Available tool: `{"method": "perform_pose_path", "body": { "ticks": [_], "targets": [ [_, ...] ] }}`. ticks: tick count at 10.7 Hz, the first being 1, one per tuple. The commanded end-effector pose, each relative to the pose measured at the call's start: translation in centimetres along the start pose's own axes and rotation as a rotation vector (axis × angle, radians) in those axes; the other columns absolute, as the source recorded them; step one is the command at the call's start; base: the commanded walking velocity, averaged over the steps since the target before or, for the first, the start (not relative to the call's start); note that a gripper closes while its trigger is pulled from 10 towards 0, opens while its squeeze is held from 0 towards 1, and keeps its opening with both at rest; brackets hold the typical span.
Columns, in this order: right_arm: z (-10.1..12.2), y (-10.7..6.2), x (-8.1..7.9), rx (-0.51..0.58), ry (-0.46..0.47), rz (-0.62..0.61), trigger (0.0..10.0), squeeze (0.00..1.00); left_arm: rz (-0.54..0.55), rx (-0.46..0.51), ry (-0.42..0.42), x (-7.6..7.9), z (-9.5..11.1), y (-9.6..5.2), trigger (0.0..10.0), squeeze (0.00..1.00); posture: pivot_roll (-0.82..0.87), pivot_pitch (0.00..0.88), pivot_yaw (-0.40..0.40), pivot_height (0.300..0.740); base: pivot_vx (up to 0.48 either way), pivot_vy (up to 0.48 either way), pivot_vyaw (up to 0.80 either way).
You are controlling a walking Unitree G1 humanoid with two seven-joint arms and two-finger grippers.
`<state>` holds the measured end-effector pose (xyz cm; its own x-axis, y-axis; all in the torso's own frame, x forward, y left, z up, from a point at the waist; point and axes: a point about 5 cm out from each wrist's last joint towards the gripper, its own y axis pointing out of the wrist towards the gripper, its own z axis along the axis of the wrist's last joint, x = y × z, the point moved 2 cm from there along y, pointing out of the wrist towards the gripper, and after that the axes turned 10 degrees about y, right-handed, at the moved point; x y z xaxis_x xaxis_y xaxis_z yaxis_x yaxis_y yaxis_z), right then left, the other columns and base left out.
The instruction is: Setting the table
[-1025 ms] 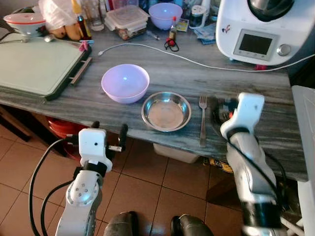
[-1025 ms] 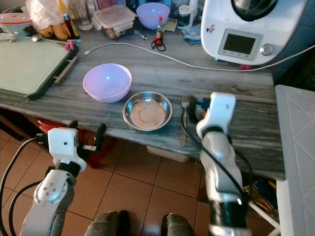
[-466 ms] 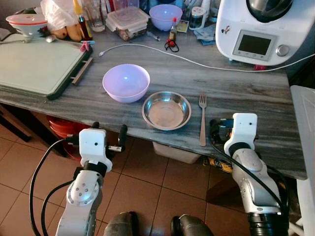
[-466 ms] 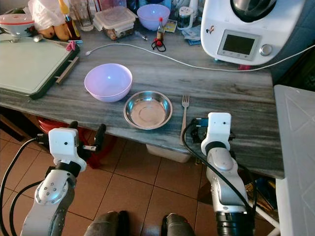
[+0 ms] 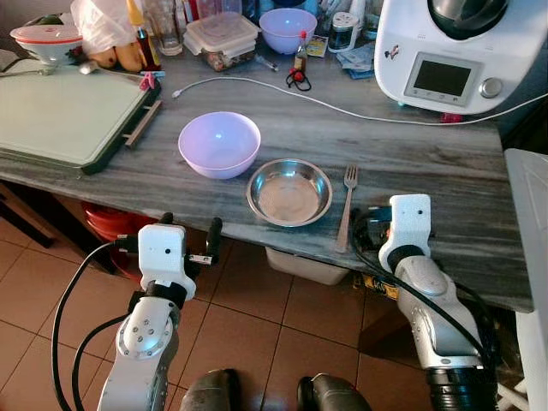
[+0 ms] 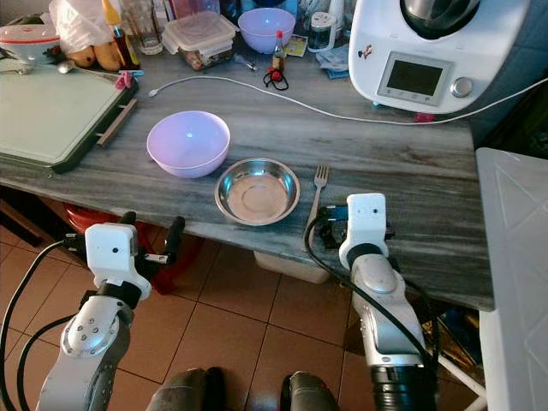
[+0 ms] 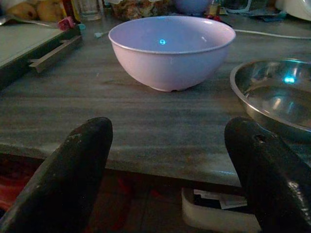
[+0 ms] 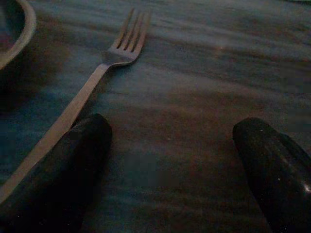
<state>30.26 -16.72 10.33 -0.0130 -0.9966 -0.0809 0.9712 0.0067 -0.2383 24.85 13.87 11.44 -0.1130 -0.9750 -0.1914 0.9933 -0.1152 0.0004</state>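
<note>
Resting beside fork (image 8: 92, 82), right fingers (image 8: 58, 165) spread; left fingers (image 7: 73, 170) spread, empty.

A grey wood-grain counter (image 5: 445, 163) stood over a terracotta tiled floor (image 5: 34, 291), with a white kitchen machine (image 5: 454, 51) and clutter along its dim far edge.

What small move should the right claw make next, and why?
Probably draw the right claw back off the counter edge. Its fingers are open with nothing between them, and the fork already lies beside the steel bowl, one finger right against its handle, so any sideways move could skew it.
</note>
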Motion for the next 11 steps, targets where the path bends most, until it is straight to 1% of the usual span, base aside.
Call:
{"method": "perform_pose_path", "body": {
  "ticks": [1, 3, 5, 6, 7, 8, 9, 10, 11],
  "targets": [
    [-0.8, -0.1, -0.6, -0.039, 0.001, 0.028, 10.0, 0.0, -0.008, -0.021, 0.001, 0.1, -0.3, -0.2, 10.0, 0.0, 0.0, 0.128, 0.011, 0.74, 0.0, 0.0, 0.0],
    [-0.9, -0.3, -0.1, -0.039, 0.004, 0.002, 10.0, 0.0, -0.01, -0.018, -0.001, 0.2, -0.3, -0.1, 10.0, 0.0, 0.0, 0.128, 0.01, 0.74, 0.0, 0.0, 0.0],
    [-0.4, -0.8, 0.6, -0.013, -0.004, -0.024, 10.0, 0.0, -0.009, -0.016, -0.003, 0.2, -0.2, -0.2, 10.0, 0.0, 0.0, 0.129, 0.009, 0.74, 0.0, 0.0, 0.0],
    [0.5, -2.2, 1.5, 0.06, -0.013, -0.056, 10.0, 0.0, -0.01, -0.014, -0.011, 0.1, -0.2, -0.4, 10.0, 0.0, 0.0, 0.128, 0.01, 0.74, 0.0, 0.0, 0.0],
    [0.9, -2.9, 1.9, 0.1, -0.038, -0.066, 10.0, 0.0, -0.011, -0.014, -0.012, 0.1, -0.2, -0.6, 10.0, 0.0, 0.0, 0.128, 0.011, 0.74, 0.0, 0.0, 0.0],
    [1.4, -3.8, 2.4, 0.147, -0.008, -0.082, 10.0, 0.0, -0.007, -0.017, -0.012, -0.1, -0.2, -0.6, 10.0, 0.0, -0.01, 0.123, 0.013, 0.74, 0.0, 0.0, 0.0],
    [1.6, -4.3, 2.5, 0.172, -0.008, -0.09, 10.0, 0.0, -0.005, -0.018, -0.014, -0.2, -0.3, -0.7, 10.0, 0.0, -0.01, 0.119, 0.016, 0.74, 0.0, 0.0, 0.0],
    [1.9, -4.3, 2.4, 0.189, 0.009, -0.088, 10.0, 0.0, -0.004, -0.019, -0.013, -0.2, -0.3, -0.6, 10.0, 0.0, -0.01, 0.115, 0.018, 0.74, 0.0, 0.0, 0.0],
    [2.5, -4.1, 2.0, 0.228, 0.007, -0.074, 10.0, 0.0, -0.004, -0.015, -0.014, -0.2, -0.2, -0.5, 10.0, 0.0, -0.01, 0.103, 0.021, 0.74, 0.0, 0.0, 0.0]
  ]
}}
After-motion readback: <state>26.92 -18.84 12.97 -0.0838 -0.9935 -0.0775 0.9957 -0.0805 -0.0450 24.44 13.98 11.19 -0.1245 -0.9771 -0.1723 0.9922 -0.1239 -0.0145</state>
